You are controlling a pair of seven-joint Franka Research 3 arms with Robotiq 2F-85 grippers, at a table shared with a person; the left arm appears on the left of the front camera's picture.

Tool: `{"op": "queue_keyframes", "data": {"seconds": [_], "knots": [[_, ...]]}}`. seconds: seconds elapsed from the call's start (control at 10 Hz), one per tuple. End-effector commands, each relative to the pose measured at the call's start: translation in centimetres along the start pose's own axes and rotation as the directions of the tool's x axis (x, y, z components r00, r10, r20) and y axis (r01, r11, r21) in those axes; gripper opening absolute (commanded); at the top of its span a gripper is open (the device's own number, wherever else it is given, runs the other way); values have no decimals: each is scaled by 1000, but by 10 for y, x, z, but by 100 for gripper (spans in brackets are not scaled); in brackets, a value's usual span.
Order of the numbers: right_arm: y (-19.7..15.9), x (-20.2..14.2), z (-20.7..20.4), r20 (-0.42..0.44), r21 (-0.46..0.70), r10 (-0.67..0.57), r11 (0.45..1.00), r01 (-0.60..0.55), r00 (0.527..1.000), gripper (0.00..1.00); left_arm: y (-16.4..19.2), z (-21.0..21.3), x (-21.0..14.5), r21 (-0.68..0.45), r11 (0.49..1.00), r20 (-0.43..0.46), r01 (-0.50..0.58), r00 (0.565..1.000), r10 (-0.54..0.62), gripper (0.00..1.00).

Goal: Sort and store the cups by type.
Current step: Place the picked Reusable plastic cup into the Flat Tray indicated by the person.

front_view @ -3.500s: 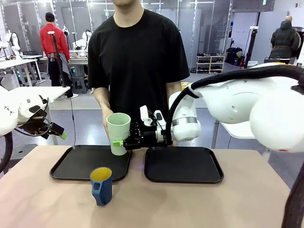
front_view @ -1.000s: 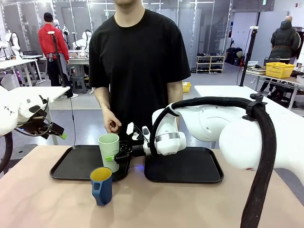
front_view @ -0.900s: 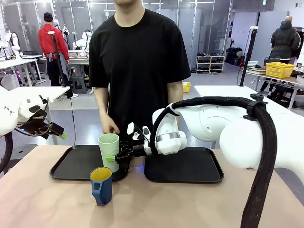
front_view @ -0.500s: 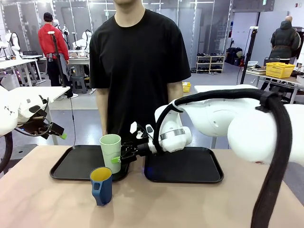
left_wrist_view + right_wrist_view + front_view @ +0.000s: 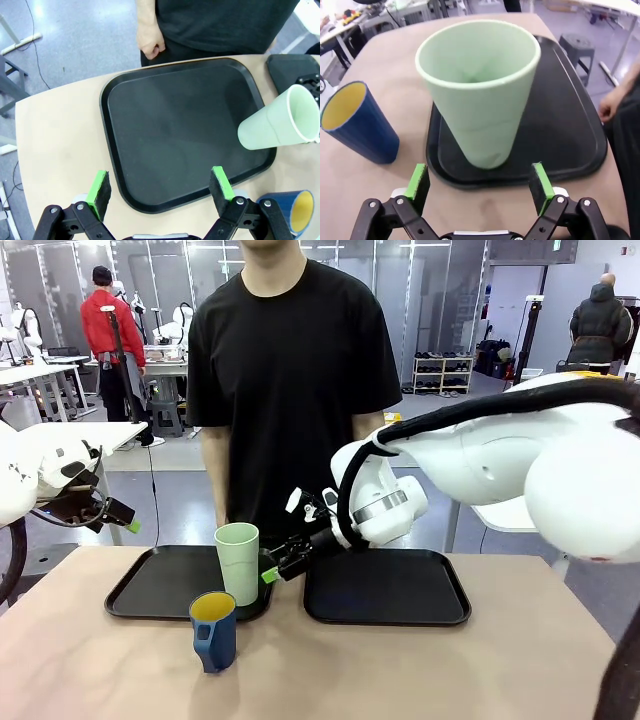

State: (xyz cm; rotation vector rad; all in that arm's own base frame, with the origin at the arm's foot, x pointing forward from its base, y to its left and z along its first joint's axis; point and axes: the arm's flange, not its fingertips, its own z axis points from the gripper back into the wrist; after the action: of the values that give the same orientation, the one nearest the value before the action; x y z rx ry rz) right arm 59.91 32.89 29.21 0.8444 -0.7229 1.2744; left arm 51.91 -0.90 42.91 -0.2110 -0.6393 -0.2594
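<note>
Here, the right gripper (image 5: 479,170) has its two green-padded fingers spread wide apart and holds nothing. Just ahead of its fingertips stands the tall pale mint-green handleless plastic tumbler (image 5: 480,95), upright and mouth up, close to the pads but not between them and not touching them. The tumbler sits on the flat black rectangular left tray (image 5: 160,585), at the tray's near corner on the side toward the middle of the table. In the front view, the right arm reaches across from the picture's right, over the second black tray (image 5: 385,585), which lies just beside the first with a narrow gap between them.

In front of the left tray, on the bare light wooden table (image 5: 400,670), stands the shorter dark blue mug with a yellow interior (image 5: 213,630). It is upright and near the tumbler but apart from it, with its handle turned toward the robot's side.

The left gripper (image 5: 159,186) hangs above the table's left edge, well apart from both cups, with its fingers wide apart and nothing between them.

A person in a black T-shirt (image 5: 295,370) stands at the far side of the table, with one hand (image 5: 150,47) loosely curled behind the left tray's far rim.
</note>
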Motion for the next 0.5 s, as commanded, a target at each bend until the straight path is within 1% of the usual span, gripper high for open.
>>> {"op": "queue_keyframes", "data": {"seconds": [0.0,0.1,0.2,0.3,0.4], "knots": [[15,8,15,-105,-35,-47,998,44,993,100,0,1,1,-2,1000,5,-8,1000,8,100],[19,11,21,-148,-50,-60,997,53,987,100,0,1,1,-2,1000,5,-8,1000,8,100],[22,13,25,-148,-52,-64,997,57,987,100,0,1,1,-2,1000,5,-8,1000,8,100],[24,14,29,-171,-58,-63,997,54,983,100,0,1,1,-2,1000,5,-8,1000,8,100],[14,10,21,-119,-48,-27,999,21,993,100,0,1,1,-2,1000,5,-8,1000,8,100]]}}
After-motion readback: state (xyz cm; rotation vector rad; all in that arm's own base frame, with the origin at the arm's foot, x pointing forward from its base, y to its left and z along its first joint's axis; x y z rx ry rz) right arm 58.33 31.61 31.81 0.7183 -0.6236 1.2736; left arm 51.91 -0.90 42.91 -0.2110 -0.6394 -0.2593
